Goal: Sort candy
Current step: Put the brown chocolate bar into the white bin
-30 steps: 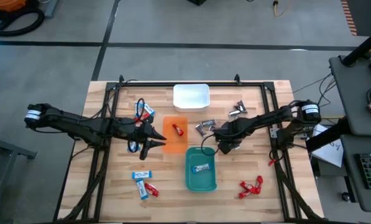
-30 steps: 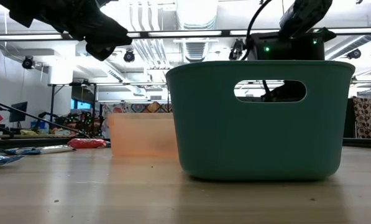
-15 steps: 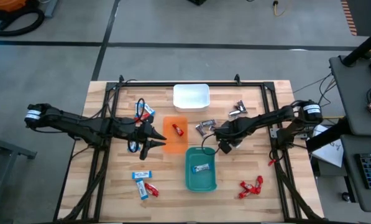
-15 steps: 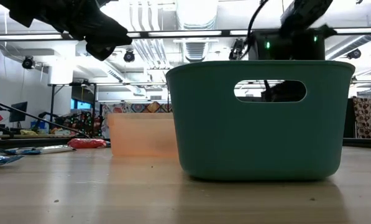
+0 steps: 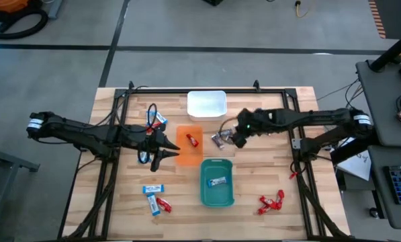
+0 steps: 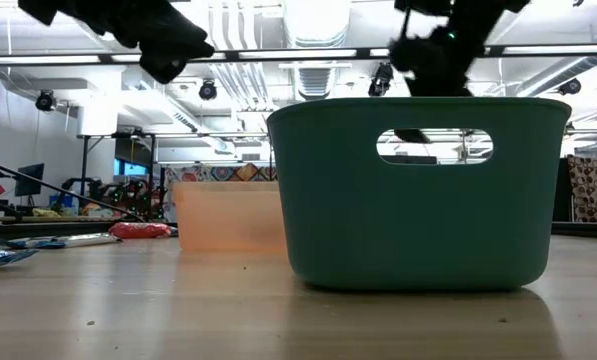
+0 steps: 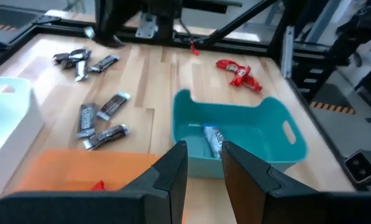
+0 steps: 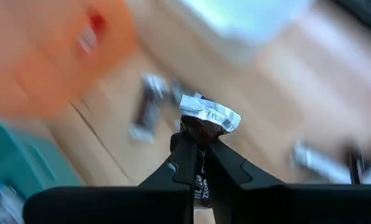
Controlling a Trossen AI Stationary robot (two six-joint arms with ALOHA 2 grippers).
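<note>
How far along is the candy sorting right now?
Done: one red candy in the orange tray and one blue-and-white candy in the teal tray. In hand: the right pincer grips a dark candy. Left: the white tray is empty, and many candies remain on the table.

right wrist view blurs the orange tray [image 8: 45, 59], teal tray [image 8: 11, 177] & loose candy [image 8: 149, 107]. low view: teal tray's wall [image 6: 418, 215] hides its contents; both arms cut off by top edge.
</note>
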